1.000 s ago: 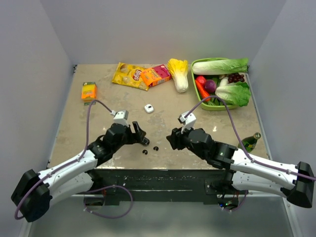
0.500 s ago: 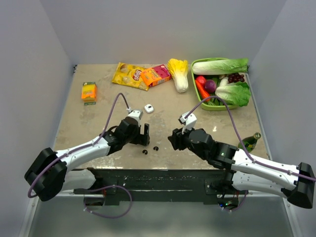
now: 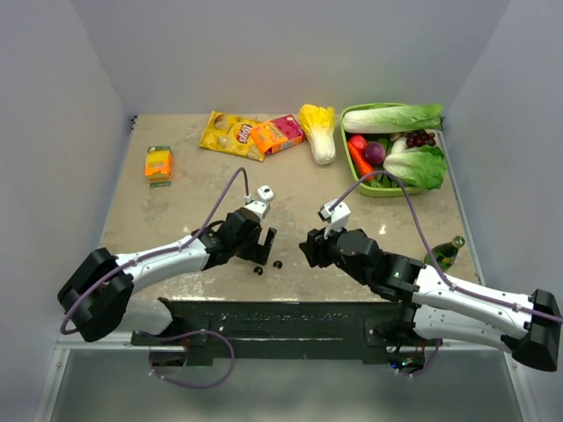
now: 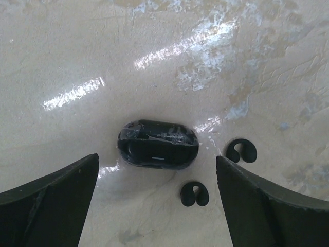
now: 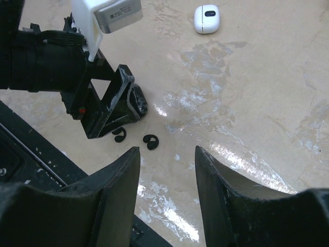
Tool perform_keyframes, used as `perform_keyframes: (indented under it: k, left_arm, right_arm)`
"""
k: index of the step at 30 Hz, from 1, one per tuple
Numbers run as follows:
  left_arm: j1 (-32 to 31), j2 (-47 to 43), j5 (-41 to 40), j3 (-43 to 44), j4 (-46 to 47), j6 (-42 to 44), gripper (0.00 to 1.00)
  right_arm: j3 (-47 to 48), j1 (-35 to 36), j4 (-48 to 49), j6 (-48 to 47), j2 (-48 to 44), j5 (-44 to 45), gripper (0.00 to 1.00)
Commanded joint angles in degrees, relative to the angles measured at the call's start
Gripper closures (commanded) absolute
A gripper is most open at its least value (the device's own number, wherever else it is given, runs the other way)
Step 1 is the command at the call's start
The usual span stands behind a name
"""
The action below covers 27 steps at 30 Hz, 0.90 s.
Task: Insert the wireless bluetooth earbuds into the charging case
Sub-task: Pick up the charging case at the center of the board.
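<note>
No insertion is recorded. Two black earbuds (image 4: 241, 152) are found loose on the surface (image 4: 154, 51), just beside the black case (image 4: 158, 144), which appears shut. The left hand (image 3: 261, 248) is spread wide astride the case, gripping nothing. The right hand (image 5: 167, 154) is held part-open and empty. Both insertions are outstanding.

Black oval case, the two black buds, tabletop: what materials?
Glossy black oval case: likely hard plastic, sharp highlights; wrinkled sheen suggests film. Two small black earbuds: probably smooth plastic, faint glints. Beige tabletop: polished, mottled stone look, mirror-like glare; possibly laminate.
</note>
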Motion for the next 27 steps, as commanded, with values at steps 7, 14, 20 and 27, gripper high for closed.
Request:
perform_keyframes:
  k: [7, 14, 20, 27]
  left_arm:
    - [-2.2, 6.6, -2.8, 3.5, -1.2, 3.4, 0.00]
    - [-2.5, 8.9, -2.8, 5.2, -1.7, 4.4, 0.01]
    - [-2.5, 10.8, -2.5, 6.0, -2.0, 5.0, 0.04]
    - [-2.7, 11.9, -2.1, 6.0, -2.6, 5.3, 0.06]
  right_arm:
    - [1.0, -0.1, 1.3, -0.4, -1.6, 0.5, 0.50]
    - [0.9, -0.1, 0.9, -0.3, -1.9, 0.7, 0.50]
    - [0.8, -0.1, 1.1, -0.3, -1.7, 0.7, 0.50]
    - [0.5, -0.1, 0.9, -0.4, -2.3, 0.9, 0.50]
